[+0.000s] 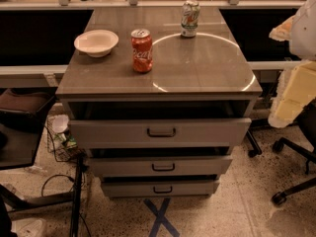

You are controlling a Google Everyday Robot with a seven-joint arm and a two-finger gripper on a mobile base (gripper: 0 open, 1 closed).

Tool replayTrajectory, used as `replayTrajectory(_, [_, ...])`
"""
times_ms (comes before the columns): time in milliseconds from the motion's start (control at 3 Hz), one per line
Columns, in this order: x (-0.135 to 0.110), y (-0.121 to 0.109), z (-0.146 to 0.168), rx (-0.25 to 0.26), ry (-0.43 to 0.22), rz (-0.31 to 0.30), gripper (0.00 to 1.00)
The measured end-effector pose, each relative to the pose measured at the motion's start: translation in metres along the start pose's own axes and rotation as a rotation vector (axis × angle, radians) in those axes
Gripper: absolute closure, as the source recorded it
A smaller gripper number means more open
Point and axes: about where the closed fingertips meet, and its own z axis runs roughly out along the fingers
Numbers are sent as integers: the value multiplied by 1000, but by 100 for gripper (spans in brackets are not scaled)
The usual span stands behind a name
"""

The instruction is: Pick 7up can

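The 7up can [190,19] is pale silvery-white with green lettering. It stands upright near the far edge of the grey cabinet top [197,68], right of the middle. My gripper [292,95] shows as a pale cream shape at the right edge of the camera view, under the white arm. It is beside the cabinet's right side, off the top and well away from the can. Nothing shows in it.
A red cola can [141,50] stands upright at the left middle of the top. A white bowl [97,42] sits to its left. The cabinet has three drawers [160,131] slightly pulled out. An office chair base [291,181] is at the lower right. A wire basket and cables [61,142] lie at the left.
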Motion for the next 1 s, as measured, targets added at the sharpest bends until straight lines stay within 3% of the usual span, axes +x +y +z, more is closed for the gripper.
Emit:
replayTrajectory(667, [0,-4,-2,19,-25,27,0])
replayTrajectory(1000, [1,-30,7,89,-102,106,0])
